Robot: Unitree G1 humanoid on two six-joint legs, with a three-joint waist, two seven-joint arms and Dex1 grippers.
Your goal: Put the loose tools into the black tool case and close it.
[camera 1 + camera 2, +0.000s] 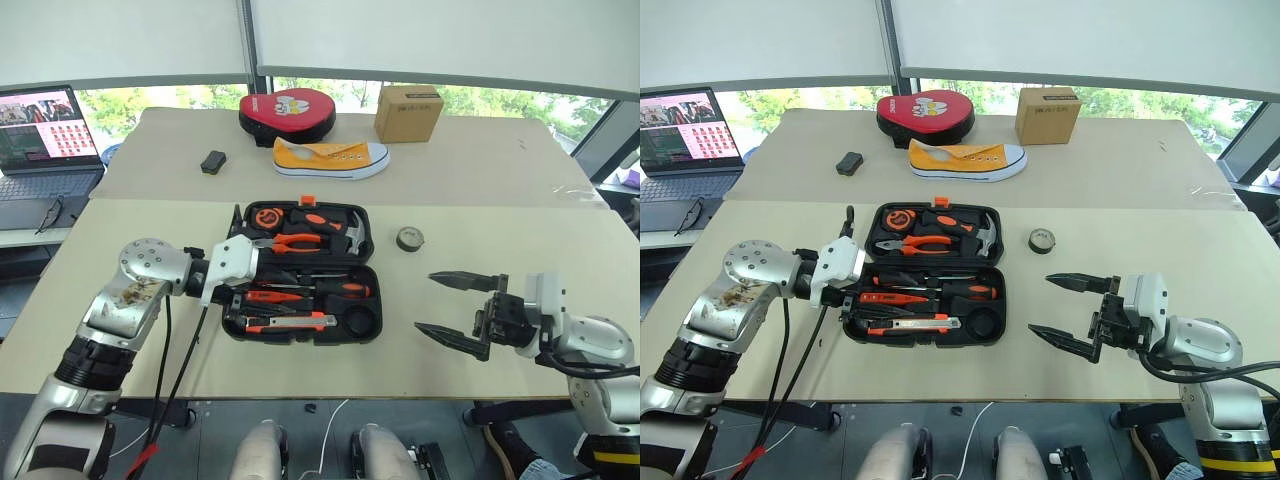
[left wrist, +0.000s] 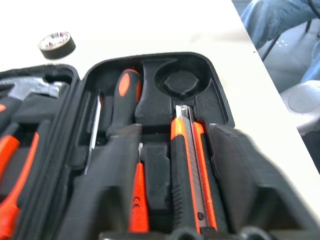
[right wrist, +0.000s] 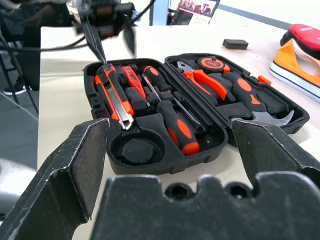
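Note:
The black tool case (image 1: 300,341) lies open in the middle of the table. In its near half rest two long screwdrivers (image 3: 180,127), the utility knife (image 3: 115,95) and the small orange tester screwdriver (image 3: 131,77). The round recess (image 2: 182,82) beside them holds nothing. The dark tape roll (image 1: 410,238) sits on the table just right of the case, apart from it. My left gripper (image 1: 240,298) hangs over the case's left end, its fingers apart above the knife and tester, gripping nothing. To the right of the case is my right gripper (image 1: 425,302), wide open and empty.
Pliers (image 1: 300,241), a hammer (image 1: 352,232) and a tape measure fill the case's far half. On the far table lie a yellow shoe (image 1: 330,157), a red-and-black pad (image 1: 287,113), a cardboard box (image 1: 408,112) and a small black box (image 1: 213,161). A laptop (image 1: 45,130) stands at the left.

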